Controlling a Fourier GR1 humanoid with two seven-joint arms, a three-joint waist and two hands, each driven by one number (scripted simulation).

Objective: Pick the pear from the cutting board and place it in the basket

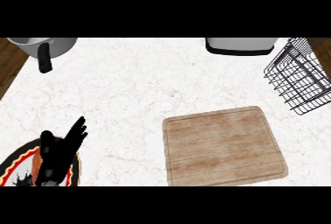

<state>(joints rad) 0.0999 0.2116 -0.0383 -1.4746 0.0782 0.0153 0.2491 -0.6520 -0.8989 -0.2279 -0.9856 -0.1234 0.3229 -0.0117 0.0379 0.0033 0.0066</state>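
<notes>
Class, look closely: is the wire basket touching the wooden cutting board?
Apart. The head view shows bare marble counter between the wire basket at the right edge and the cutting board below it, so there is a plain gap.

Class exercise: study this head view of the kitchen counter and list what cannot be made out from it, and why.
- Pear: nowhere in the head view; the cutting board shows bare wood.
- Right hand: not in view.
- Basket: cut off by the right edge, so its inside is partly unseen.
- Plate: cut by the left and lower edges, partly covered by the left hand.
- Pot and grey appliance: cut off at the top.
</notes>
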